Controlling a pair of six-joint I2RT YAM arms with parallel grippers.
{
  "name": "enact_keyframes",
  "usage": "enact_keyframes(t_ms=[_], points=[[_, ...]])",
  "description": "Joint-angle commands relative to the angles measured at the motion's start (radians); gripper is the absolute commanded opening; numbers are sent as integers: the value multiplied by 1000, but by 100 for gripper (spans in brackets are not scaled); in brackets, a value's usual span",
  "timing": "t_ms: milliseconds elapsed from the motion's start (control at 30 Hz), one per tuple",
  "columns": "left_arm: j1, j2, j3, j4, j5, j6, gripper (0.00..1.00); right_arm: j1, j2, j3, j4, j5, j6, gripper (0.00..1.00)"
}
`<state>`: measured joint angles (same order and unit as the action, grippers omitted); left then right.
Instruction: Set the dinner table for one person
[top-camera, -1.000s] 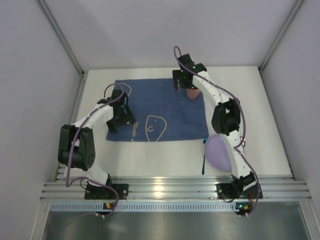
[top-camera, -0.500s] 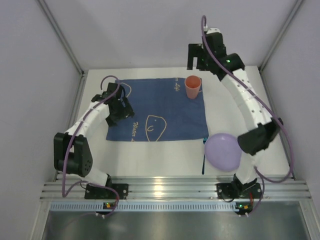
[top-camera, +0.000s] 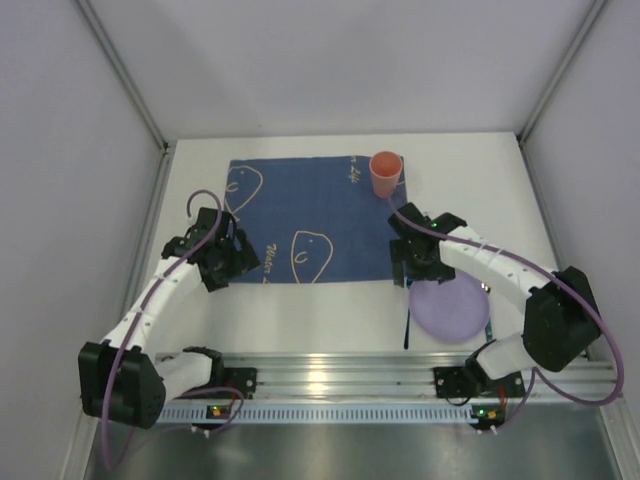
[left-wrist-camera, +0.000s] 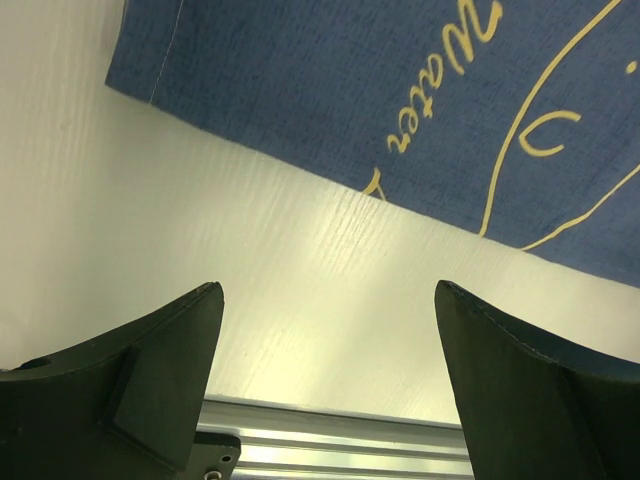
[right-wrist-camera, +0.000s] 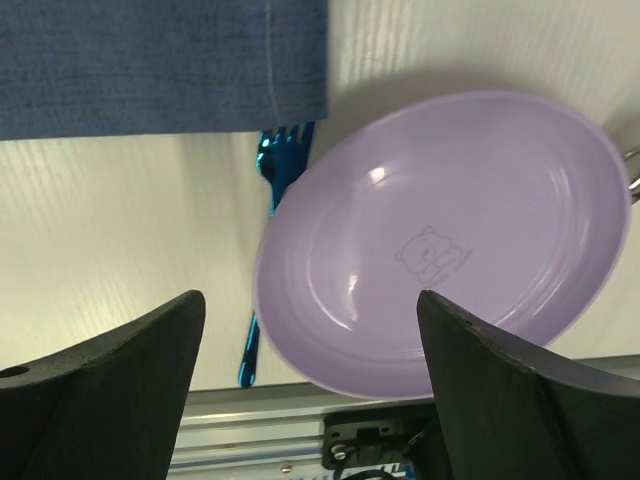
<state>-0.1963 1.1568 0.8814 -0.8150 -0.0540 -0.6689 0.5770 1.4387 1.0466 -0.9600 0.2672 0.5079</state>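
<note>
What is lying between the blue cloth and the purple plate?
A blue fork, partly under the plate; clearest in the right wrist view.

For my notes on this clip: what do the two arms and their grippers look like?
The left arm and right arm are built alike: white tubular links between bulky black joint housings, with a thin purple cable looping alongside each. The left gripper and right gripper each end in two broad, matte black, wedge-shaped fingers. Both bases sit on a ribbed aluminium rail.
</note>
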Motion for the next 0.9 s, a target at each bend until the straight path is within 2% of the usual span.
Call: enact_keyframes(t_ms=[0, 267, 333, 400, 433, 467, 500, 533, 600, 667, 867], points=[[0, -60, -51, 1, 29, -23, 92, 72, -18, 0, 1, 27, 115, 87], [-2, -114, -38, -35, 25, -27, 91, 133, 132, -79, 46, 58, 141, 65], [-2, -132, -39, -41, 26, -31, 91, 133, 147, -92, 58, 70, 145, 63], [0, -141, -39, -49, 25, -37, 91, 133, 154, -99, 63, 93, 152, 54], [-2, -153, -42, -52, 23, -40, 91, 133, 154, -103, 63, 102, 156, 49], [-2, -158, -42, -55, 23, -46, 91, 133, 155, -105, 63, 115, 155, 36], [-2, -164, -47, -55, 23, -46, 91, 133, 154, -106, 64, 121, 153, 30], [-2, -170, -47, -58, 22, -47, 91, 133, 152, -105, 58, 122, 150, 16], [-2, -174, -51, -58, 23, -51, 91, 133, 137, -108, 50, 135, 147, 14], [-2, -174, -50, -56, 22, -49, 91, 136, 94, -93, 12, 161, 147, 0], [-2, -164, -42, -56, 22, -43, 91, 138, -55, 45, -166, 260, 162, 0]])
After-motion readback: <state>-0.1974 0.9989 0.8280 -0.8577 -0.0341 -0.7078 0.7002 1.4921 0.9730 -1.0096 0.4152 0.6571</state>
